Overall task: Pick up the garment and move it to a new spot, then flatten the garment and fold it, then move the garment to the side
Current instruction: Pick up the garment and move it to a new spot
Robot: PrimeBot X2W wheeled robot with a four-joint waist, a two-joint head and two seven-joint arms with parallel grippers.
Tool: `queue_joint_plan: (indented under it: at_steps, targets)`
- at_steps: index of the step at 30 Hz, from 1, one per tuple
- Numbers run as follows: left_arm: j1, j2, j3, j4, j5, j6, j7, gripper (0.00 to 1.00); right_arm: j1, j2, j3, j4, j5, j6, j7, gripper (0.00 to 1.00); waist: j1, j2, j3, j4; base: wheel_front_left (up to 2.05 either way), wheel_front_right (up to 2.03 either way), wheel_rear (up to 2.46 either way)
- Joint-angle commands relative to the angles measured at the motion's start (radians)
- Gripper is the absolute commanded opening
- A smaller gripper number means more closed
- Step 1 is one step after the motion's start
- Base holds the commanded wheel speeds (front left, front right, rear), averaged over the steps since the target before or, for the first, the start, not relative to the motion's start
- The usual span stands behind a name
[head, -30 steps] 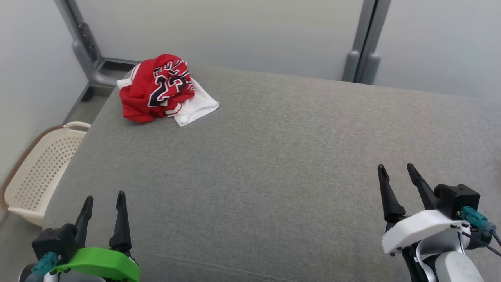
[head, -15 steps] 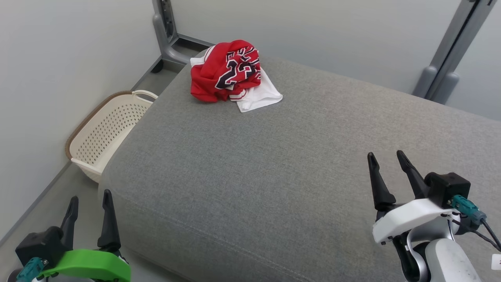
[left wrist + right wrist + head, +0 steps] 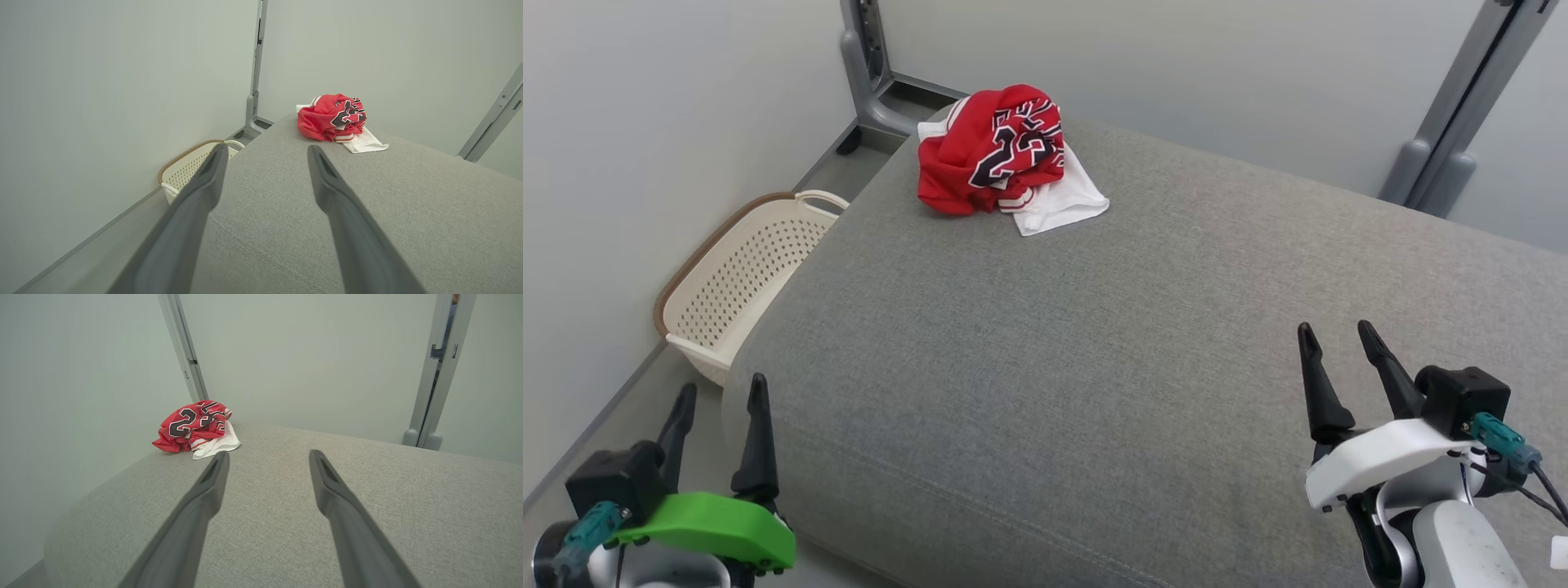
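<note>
The garment (image 3: 1001,155) is a crumpled red and white jersey with black numbers, lying in a heap at the far left corner of the grey cushioned surface (image 3: 1143,343). It also shows in the left wrist view as the garment (image 3: 337,120) and in the right wrist view as the garment (image 3: 194,428). My left gripper (image 3: 723,396) hangs open at the near left edge of the cushion, partly over the floor. Over the near right of the cushion, my right gripper (image 3: 1335,339) is open too. Both are far from the garment and hold nothing.
A cream perforated laundry basket (image 3: 739,282) stands on the floor against the cushion's left side, also seen as the basket (image 3: 190,167). Grey metal frame posts (image 3: 1445,139) rise behind the cushion. Pale walls close in on the left and back.
The head camera swung left over the last second, so the whole picture shifted and more of the basket and floor came into view. Both grippers stayed open, and the left one rose slightly.
</note>
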Motion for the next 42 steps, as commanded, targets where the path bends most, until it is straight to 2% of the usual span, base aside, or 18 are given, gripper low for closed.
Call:
queue_joint_plan:
  at_steps: [1,4,11,17,24,29,35,42]
  targets:
    - [-0.031,0.012,0.001,0.003,0.007,-0.008,0.009,1.00,0.005,-0.005,-0.004,-0.006,-0.007,-0.001,-0.001,1.00,0.0000,0.0000,0.013,-0.043,0.00,0.00,0.00]
    - [-0.089,0.036,0.001,0.011,0.021,-0.022,0.036,1.00,-0.003,-0.005,0.001,-0.019,-0.017,-0.001,0.009,1.00,0.0000,0.0000,0.030,-0.092,0.00,0.00,0.00]
    - [-0.291,0.094,-0.004,0.051,0.050,-0.088,0.129,1.00,-0.041,-0.005,0.002,-0.061,-0.038,-0.001,0.023,1.00,0.0000,0.0000,0.097,-0.210,0.00,0.00,0.00]
    - [-0.439,0.120,0.005,0.119,0.024,-0.150,0.207,1.00,-0.081,-0.004,0.021,-0.079,-0.040,-0.001,0.029,1.00,0.0000,0.0000,0.165,-0.305,0.00,0.00,0.00]
    - [-0.602,0.149,0.052,0.219,-0.063,-0.221,0.319,1.00,-0.140,-0.004,0.034,-0.102,-0.039,-0.001,0.019,1.00,0.0000,0.0000,0.293,-0.434,0.00,0.00,0.00]
    - [-0.675,0.193,0.081,0.285,-0.105,-0.245,0.400,1.00,-0.165,-0.004,0.028,-0.109,-0.038,-0.001,0.006,1.00,0.0000,0.0000,0.377,-0.505,0.00,0.00,0.00]
    - [-0.738,0.246,0.092,0.365,-0.124,-0.248,0.489,1.00,-0.199,-0.003,0.023,-0.113,-0.027,-0.001,-0.013,1.00,0.0000,0.0000,0.483,-0.573,0.00,0.00,0.00]
    - [-0.782,0.294,0.106,0.396,-0.111,-0.241,0.510,1.00,-0.241,-0.003,0.027,-0.125,-0.022,-0.001,-0.033,1.00,0.0000,0.0000,0.594,-0.625,0.00,0.00,0.00]
